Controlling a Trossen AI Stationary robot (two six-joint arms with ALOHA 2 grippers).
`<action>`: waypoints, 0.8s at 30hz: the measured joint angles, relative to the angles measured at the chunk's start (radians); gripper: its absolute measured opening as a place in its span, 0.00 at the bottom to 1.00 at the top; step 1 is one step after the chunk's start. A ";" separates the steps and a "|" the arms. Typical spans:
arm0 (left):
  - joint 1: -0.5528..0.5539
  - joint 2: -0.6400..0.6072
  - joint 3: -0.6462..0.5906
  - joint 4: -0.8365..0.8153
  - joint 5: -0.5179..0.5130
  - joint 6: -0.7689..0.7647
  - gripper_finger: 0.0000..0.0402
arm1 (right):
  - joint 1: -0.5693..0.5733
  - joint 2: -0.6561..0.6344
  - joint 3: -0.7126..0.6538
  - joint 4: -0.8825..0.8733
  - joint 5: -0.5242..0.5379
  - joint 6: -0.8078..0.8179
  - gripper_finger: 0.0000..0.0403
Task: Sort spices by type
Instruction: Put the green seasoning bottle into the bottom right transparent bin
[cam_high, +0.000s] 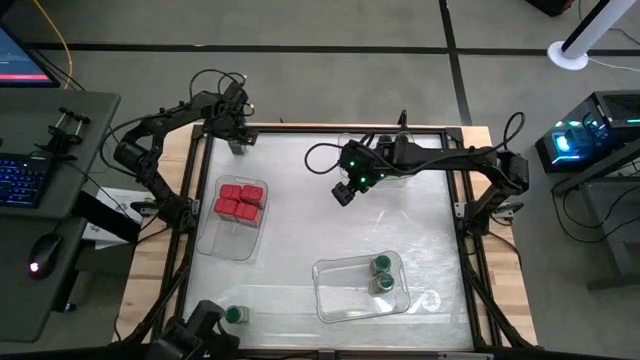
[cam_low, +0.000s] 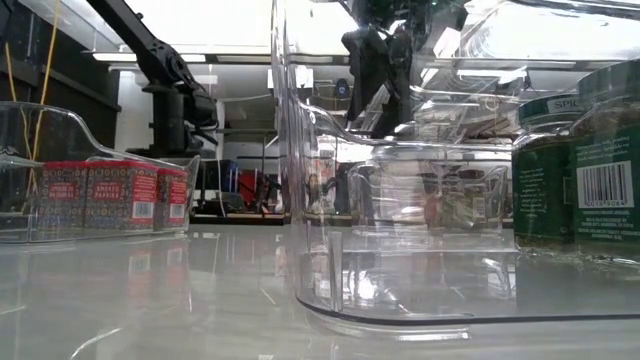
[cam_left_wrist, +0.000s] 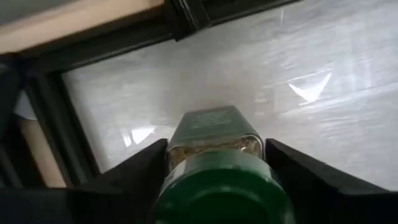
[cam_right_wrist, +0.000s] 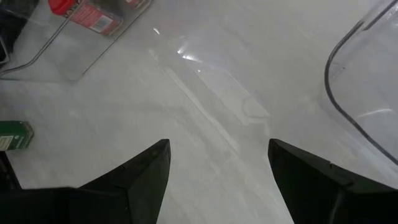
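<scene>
The left gripper (cam_left_wrist: 214, 155) sits at the far left corner of the white counter (cam_high: 330, 215), its jaws spread on either side of a small square-shouldered glass jar with a round green lid (cam_left_wrist: 217, 171), filled with pale dried flakes. Whether the jaws already press the glass I cannot tell; they stand close to its sides.

The jar looks light and rigid, but its glass walls are smooth and likely slippery, and it could crack if dropped or knocked against the black frame just beside it. The flat faces of the body, just under the lid, seem the best place to take hold: two parallel sides give the pads a square seat, while the round lid would tend to roll out.

The right gripper (cam_right_wrist: 217, 165) hovers over the middle of the counter with its jaws wide open and nothing between them.

Four red square-topped spice boxes (cam_high: 240, 200) stand packed together in a clear plastic tray (cam_high: 228, 243) on the left. Two more green-lidded jars (cam_high: 381, 274) stand in a second clear tray (cam_high: 335, 300) near the front, and another green-lidded jar (cam_high: 234, 315) stands alone on the counter at the front left. A third clear tray (cam_high: 422, 140) lies under the right arm at the far edge.
</scene>
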 joint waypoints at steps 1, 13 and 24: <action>0.000 -0.008 0.000 0.000 -0.005 0.000 0.59 | 0.000 0.000 0.000 0.000 0.000 0.000 0.66; -0.057 -0.221 0.000 0.015 0.062 -0.001 0.41 | 0.000 -0.198 0.000 -0.104 0.098 -0.038 0.66; -0.592 -0.441 0.000 0.142 0.054 -0.169 0.41 | -0.012 -0.407 0.000 -0.293 0.404 -0.055 0.66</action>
